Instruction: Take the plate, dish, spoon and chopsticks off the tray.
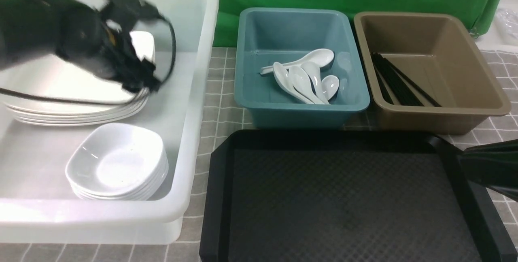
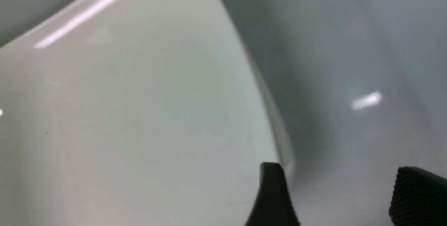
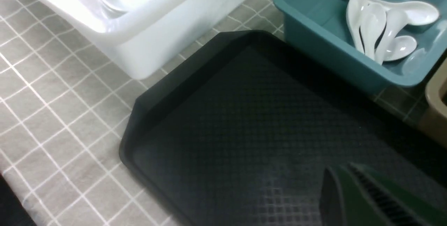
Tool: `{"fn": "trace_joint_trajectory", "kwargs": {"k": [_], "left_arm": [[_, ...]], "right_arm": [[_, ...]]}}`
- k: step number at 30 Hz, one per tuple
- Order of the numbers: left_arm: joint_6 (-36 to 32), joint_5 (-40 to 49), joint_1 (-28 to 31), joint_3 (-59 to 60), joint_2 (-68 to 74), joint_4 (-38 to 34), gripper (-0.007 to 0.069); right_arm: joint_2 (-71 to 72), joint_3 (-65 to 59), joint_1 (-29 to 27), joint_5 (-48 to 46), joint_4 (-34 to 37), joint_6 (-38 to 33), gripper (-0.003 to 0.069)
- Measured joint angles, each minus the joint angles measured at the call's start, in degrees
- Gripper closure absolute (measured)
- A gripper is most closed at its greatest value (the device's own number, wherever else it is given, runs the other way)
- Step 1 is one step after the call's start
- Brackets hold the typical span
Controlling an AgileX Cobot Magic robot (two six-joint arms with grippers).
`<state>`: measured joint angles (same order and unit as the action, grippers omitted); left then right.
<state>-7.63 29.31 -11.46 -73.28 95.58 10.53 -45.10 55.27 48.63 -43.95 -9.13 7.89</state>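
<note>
The black tray (image 1: 348, 201) lies at the front with nothing on it; it also shows in the right wrist view (image 3: 251, 121). The top white plate (image 1: 60, 84) lies on a stack in the white tub (image 1: 194, 104). My left gripper (image 1: 137, 79) hovers low over that plate's near right edge, jaws wide apart and empty. In the left wrist view the left gripper (image 2: 344, 184) has one fingertip (image 2: 272, 184) at the plate's rim (image 2: 139, 114). Several white spoons (image 1: 307, 75) lie in the teal tub, black chopsticks (image 1: 398, 82) in the brown tub. My right gripper (image 1: 465, 158) is shut and empty over the tray's right rim (image 3: 345, 180).
A stack of small white bowls (image 1: 117, 165) sits in the white tub's front part. The teal tub (image 1: 299, 112) and brown tub (image 1: 441, 116) stand side by side behind the tray. A green backdrop hangs behind them. A grey checked cloth (image 3: 63, 114) covers the table.
</note>
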Motion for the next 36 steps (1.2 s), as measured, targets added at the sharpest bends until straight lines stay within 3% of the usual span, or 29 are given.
{"fn": "trace_joint_trajectory", "kwargs": {"k": [5,8,16,24,36], "left_arm": [[-10.8,-3.1,-2.0,0.3,-15.8,-18.4,0.0537],[-16.9,-7.7,-3.7,2.7,-24.3,-27.1,0.0604],[-23.3,-18.4,-7.6,23.6,-44.3,-35.4,0.0616],[-20.9,-29.3,-8.5,44.4,-60.0,-38.9,0.0616],[-19.4,-36.9,-8.5,57.1,-70.0,-31.1,0.0616]], "right_arm": [[0.0,0.0,0.0,0.0,0.1,0.0,0.0627],[0.0,0.0,0.0,0.1,0.1,0.0,0.0624],[0.0,-2.0,0.0,5.1,0.1,0.1,0.0616],[0.0,-4.6,0.0,5.5,0.1,1.7,0.0606],[0.0,-4.7,0.0,5.8,0.1,6.1,0.0587]]}}
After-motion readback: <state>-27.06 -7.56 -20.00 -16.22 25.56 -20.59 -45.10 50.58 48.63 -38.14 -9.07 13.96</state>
